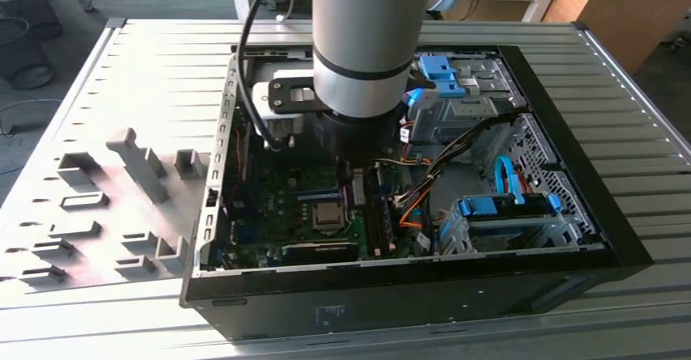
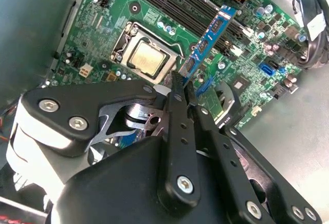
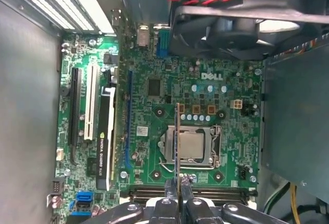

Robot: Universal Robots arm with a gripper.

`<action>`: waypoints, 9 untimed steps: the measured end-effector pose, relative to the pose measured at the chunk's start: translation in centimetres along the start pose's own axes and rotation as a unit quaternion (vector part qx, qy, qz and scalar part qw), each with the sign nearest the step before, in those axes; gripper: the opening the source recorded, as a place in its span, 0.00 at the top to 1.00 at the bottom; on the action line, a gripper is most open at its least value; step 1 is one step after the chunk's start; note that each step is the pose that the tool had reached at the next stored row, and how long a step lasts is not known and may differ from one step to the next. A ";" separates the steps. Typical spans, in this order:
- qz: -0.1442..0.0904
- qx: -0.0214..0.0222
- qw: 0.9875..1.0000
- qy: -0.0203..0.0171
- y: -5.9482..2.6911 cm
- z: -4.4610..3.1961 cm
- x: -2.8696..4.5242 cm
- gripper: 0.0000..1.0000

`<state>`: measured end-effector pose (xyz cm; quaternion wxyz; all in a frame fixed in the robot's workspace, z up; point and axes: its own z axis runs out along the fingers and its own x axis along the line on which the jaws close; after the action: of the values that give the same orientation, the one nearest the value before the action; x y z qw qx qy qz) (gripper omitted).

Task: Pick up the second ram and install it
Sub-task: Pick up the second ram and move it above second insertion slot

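Found the pincer [image 2: 183, 84] clamped shut on one short end of the second ram [image 2: 212, 36], with both fingers [image 2: 177, 131] pressed flat against its faces. Logged the stick as blue-green with dark chips, reaching out from the fingertips toward the board in the second wrist view. Could not settle whether its free end touches anything below. Saw it edge-on in the first wrist view, a thin line crossing one side of the processor [image 3: 191, 146]. Noted the silver processor seated in its socket on the green motherboard [image 3: 231, 126]. Marked the long black memory slots [image 2: 169, 3] beside the socket. Placed the arm [image 1: 362, 36] reaching down into the open black PC case [image 1: 432, 295] in the exterior view, pincer low over the board near the processor. Recorded the case lying on the ribbed metal surface [image 1: 637, 117], with grey holder blocks [image 1: 141, 166] standing on that surface at the exterior view's left, apart from the case.
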<state>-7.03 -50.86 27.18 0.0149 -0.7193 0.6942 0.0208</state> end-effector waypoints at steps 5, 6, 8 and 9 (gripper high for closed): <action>0.000 0.000 1.000 -0.006 -0.43 0.17 -0.21 0.86; 0.000 0.000 1.000 -0.011 -0.50 0.18 -0.24 0.86; 0.000 0.001 1.000 -0.018 -0.75 0.17 -0.28 0.86; 0.000 0.001 1.000 -0.019 -0.92 0.18 -0.32 0.86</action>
<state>-6.12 -50.50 27.01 0.0288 -0.7189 0.6937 0.0342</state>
